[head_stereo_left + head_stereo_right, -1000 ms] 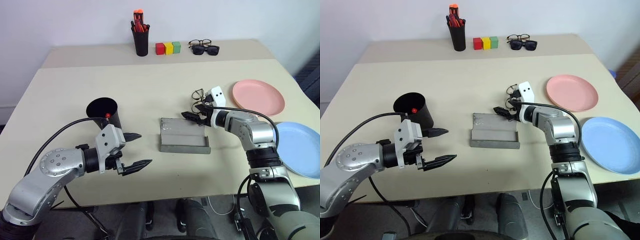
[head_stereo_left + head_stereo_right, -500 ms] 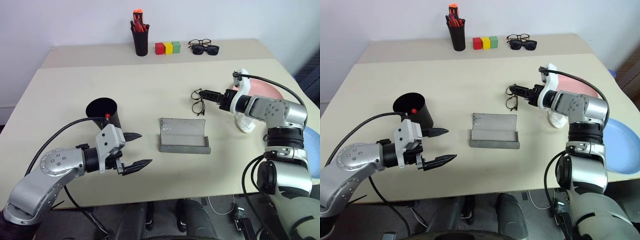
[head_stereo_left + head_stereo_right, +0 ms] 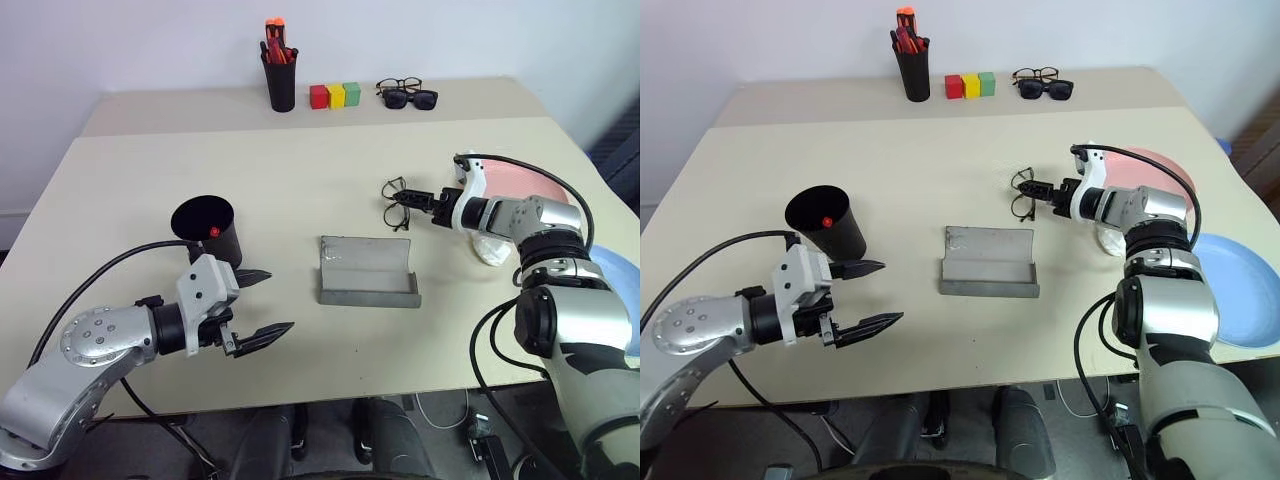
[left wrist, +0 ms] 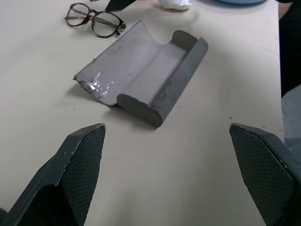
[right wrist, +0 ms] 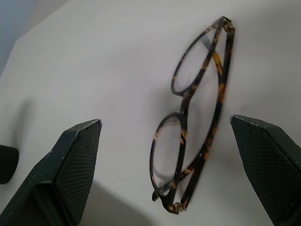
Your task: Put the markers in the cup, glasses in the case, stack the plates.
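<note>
We had swung our right gripper (image 3: 425,198) off the case (image 3: 367,270) to face the glasses (image 3: 396,201) just ahead, fingers spread and empty, lining up the grab.

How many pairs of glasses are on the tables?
3. One thin round pair lies just in front of the right gripper, beyond the open grey case. Two more sit on the far table: clear glasses and black sunglasses, beside the coloured blocks.
</note>
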You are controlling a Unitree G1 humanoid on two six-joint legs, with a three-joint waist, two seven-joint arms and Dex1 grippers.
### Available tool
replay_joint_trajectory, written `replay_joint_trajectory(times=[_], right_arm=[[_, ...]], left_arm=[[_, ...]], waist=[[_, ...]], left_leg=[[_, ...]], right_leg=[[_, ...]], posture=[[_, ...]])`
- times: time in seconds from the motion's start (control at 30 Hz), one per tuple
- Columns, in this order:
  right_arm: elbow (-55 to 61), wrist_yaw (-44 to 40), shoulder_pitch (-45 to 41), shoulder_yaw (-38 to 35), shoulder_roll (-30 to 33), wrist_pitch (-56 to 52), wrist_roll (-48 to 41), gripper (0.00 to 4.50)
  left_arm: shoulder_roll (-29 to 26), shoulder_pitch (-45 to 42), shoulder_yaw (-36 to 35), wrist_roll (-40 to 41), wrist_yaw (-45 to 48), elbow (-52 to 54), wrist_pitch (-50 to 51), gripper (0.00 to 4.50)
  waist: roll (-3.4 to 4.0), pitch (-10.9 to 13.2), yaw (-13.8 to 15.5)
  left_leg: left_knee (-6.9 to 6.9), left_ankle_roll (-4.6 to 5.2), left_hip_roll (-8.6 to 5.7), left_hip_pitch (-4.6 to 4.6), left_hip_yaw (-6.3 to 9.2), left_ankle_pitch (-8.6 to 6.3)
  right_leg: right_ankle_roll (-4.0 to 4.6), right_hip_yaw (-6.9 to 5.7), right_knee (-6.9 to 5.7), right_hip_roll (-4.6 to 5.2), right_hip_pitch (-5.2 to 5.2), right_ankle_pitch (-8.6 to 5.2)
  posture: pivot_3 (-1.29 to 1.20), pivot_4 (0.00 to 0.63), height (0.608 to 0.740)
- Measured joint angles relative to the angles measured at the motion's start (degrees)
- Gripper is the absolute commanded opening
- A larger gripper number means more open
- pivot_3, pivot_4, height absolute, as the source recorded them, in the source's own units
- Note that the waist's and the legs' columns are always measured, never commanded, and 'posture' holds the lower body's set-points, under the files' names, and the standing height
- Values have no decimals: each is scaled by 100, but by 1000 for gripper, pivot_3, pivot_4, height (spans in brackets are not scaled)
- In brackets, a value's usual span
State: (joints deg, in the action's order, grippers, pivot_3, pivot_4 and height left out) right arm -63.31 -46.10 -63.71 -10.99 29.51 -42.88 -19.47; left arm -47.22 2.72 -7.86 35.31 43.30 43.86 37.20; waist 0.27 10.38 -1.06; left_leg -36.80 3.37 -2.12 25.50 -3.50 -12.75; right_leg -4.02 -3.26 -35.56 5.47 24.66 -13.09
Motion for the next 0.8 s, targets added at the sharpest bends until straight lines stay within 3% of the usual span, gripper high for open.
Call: replay_joint_trajectory(times=[0.7, 0.8], right_arm=[[-685, -285, -235, 40, -385, 955, 539, 4471], [-735, -258, -242, 37, -438, 1095, 590, 3290]], left_arm=[[1, 425, -241, 123, -387, 412, 170, 4321], [1, 491, -268, 166, -450, 489, 218, 4321]], waist=[[1, 1, -4], [1, 1, -5]], left_leg=[[3, -2, 0, 0, 0, 0], [3, -2, 0, -1, 0, 0]], right_leg=[[0, 0, 0, -1, 1, 1], [1, 0, -1, -1, 0, 1]], posture=[[0, 150, 740], [0, 150, 740]])
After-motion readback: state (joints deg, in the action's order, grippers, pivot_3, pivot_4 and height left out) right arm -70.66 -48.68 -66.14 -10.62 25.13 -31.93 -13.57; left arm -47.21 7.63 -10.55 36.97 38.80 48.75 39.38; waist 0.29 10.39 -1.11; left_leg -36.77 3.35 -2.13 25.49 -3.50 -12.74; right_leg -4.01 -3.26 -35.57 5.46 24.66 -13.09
